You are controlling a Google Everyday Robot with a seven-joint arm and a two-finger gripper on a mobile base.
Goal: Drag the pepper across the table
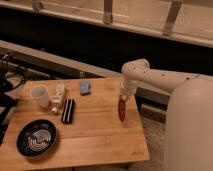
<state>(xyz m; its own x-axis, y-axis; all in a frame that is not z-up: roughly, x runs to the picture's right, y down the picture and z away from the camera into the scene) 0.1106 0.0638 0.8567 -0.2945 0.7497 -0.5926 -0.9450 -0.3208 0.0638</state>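
Camera view: fingers (122,98) closed on pepper (121,110) (no legible writing) over table (100,135).

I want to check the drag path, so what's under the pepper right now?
Bare wood of the table lies under the pepper. The gripper, shut on its upper end, hides that tip and the board beneath.

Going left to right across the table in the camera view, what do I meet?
Dark round plate → white cup → black striped block → small blue object → red pepper, with the shut claw at its upper end.
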